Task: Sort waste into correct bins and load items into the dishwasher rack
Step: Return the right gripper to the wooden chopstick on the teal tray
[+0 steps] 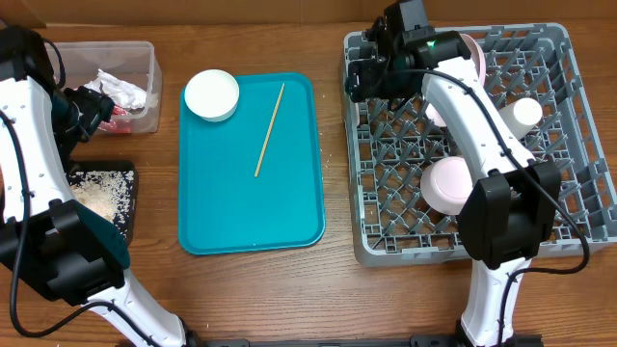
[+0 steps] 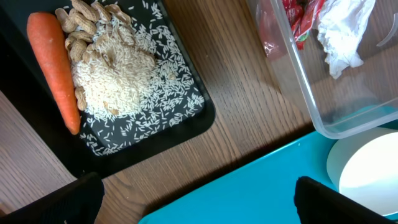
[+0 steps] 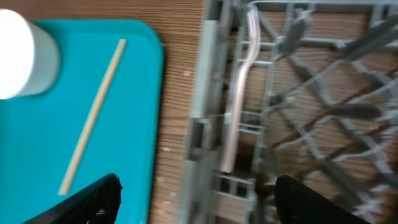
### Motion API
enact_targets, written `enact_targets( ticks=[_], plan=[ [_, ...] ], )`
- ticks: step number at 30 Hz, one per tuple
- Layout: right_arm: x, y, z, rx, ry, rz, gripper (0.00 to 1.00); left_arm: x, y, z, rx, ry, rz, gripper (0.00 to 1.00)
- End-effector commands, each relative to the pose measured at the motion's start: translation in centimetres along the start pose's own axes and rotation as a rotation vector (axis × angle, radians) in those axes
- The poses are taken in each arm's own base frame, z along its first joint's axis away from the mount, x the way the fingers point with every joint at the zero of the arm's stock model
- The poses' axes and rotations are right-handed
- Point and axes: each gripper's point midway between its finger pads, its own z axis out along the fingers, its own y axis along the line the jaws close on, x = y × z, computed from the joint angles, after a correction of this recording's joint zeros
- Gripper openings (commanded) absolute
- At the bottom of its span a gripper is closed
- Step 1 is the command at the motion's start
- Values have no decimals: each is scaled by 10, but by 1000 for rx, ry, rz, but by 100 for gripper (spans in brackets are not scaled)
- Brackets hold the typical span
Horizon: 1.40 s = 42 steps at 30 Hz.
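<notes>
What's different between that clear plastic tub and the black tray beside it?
The clear tub is see-through; the black tray is opaque. The tub has tall walls; the tray is shallow. The tub holds a red wrapper and white napkin; the tray holds a carrot and grainy food scraps. Both are rectangular and sit beside the teal tray.

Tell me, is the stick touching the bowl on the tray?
Apart. The overhead view shows a strip of bare teal tray between the stick and the bowl. The right wrist view shows the same gap.
</notes>
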Motion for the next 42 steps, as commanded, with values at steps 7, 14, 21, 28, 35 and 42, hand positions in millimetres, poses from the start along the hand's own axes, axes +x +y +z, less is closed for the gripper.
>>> enact_targets(
  ticks=[7, 14, 21, 28, 35, 42],
  plan=[
    [-12, 108, -15, -97, -134, 187, 82, 1, -1, 2, -10, -4, -3, 100],
    [12, 158, 42, 108, -262, 211, 74, 1, -1, 2, -10, -4, -3, 100],
    [46, 167, 109, 168, -228, 248, 72, 1, -1, 2, -10, -4, -3, 100],
    [60, 142, 148, 269, -230, 273, 69, 1, -1, 2, -10, -4, -3, 100],
    [75, 130, 170, 317, -205, 259, 65, 1, -1, 2, -10, -4, -3, 100],
    [94, 121, 189, 387, -186, 225, 57, 1, -1, 2, -10, -4, -3, 100]
  ],
)
